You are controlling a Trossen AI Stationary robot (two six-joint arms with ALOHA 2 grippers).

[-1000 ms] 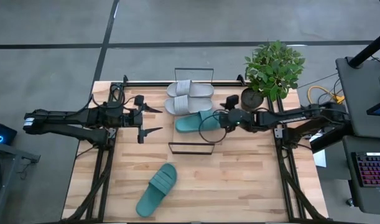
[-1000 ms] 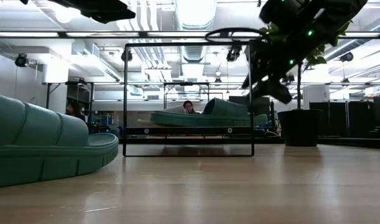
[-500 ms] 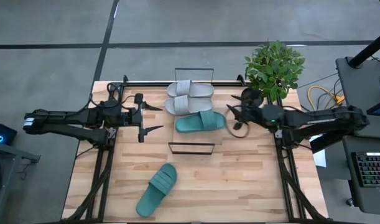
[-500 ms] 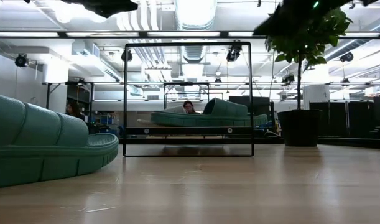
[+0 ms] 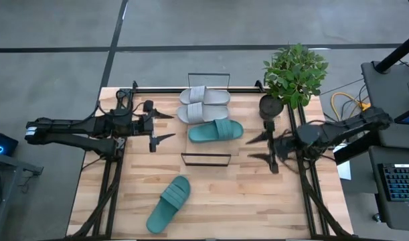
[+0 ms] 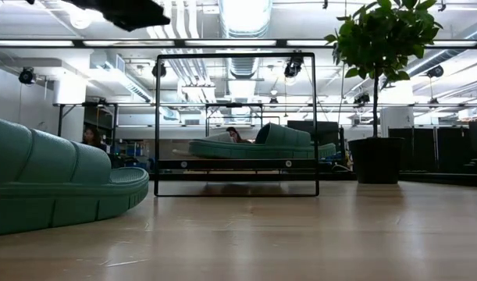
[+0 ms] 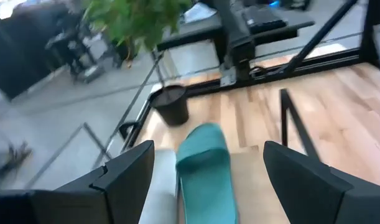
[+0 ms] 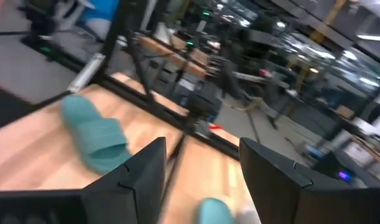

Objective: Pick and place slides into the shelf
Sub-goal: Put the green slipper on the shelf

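Seen from above, two pale grey slides (image 5: 203, 96) (image 5: 195, 112) and one teal slide (image 5: 216, 130) lie side by side on the wire-framed shelf (image 5: 205, 160). The other teal slide (image 5: 169, 203) lies flat on the table near its near edge; in the low view it fills the left foreground (image 6: 58, 183). My left gripper (image 5: 165, 126) hovers open left of the shelf, facing the shelved teal slide (image 7: 205, 177). My right gripper (image 5: 256, 148) is open, to the right of the shelf's near end, touching nothing.
A potted plant (image 5: 292, 75) stands at the table's far right corner, just beyond my right arm. Bare wood (image 5: 258, 201) spreads over the near right part of the table. The room behind holds desks, equipment and a seated person (image 6: 235, 134).
My right gripper has drawn back from the right end of the shelved teal slide toward the table's right edge, then swung toward the near edge, leaving the low view. That slide has stayed on the shelf.
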